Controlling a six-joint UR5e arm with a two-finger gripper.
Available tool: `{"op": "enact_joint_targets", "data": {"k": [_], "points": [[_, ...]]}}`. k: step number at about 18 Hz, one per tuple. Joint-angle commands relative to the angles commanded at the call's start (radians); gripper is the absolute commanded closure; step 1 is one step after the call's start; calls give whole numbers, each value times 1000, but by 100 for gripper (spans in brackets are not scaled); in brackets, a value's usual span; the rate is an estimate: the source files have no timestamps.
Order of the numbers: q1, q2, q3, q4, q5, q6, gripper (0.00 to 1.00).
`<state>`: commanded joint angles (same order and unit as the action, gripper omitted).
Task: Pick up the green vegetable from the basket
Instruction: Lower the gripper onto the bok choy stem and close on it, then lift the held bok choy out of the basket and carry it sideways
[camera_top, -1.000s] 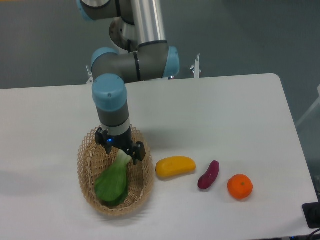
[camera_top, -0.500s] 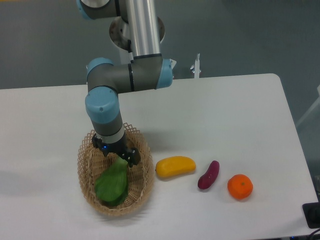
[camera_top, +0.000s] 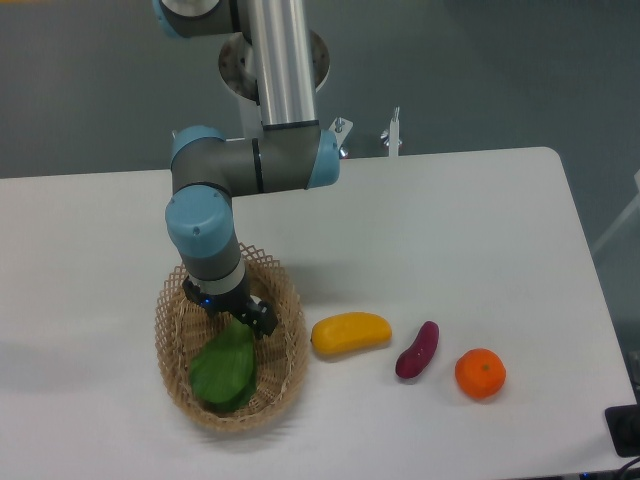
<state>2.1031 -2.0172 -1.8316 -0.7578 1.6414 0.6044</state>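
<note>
The green vegetable (camera_top: 224, 372) lies in the oval wicker basket (camera_top: 291, 355) at the front left of the table, its broad leaves towards the front. My gripper (camera_top: 233, 317) is down inside the basket, right over the vegetable's upper end, and hides the pale stem. Its dark fingers (camera_top: 264, 320) stand apart on either side of that end, so it looks open. The leaves rest on the basket floor.
To the right of the basket, a yellow oblong fruit (camera_top: 350, 333), a purple vegetable (camera_top: 417, 350) and an orange (camera_top: 480, 373) lie in a row. The arm's elbow (camera_top: 250, 165) hangs over the table behind the basket. The table's front edge is close below the basket.
My gripper has dropped lower into the basket and shifted slightly left, now covering the pale stem that showed a second ago. The vegetable has stayed where it was.
</note>
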Motion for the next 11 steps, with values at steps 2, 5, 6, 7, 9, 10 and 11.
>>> {"op": "enact_joint_targets", "data": {"k": [2,5,6,7,9,10,11], "points": [[0,6,0,2,0,3,45],[0,11,0,2,0,8,55],[0,11,2,2,0,9,57],[0,14,2,2,-2,11,57],[0,18,3,2,-2,12,57],[0,20,6,2,-2,14,57],[0,26,11,2,-2,14,57]]}}
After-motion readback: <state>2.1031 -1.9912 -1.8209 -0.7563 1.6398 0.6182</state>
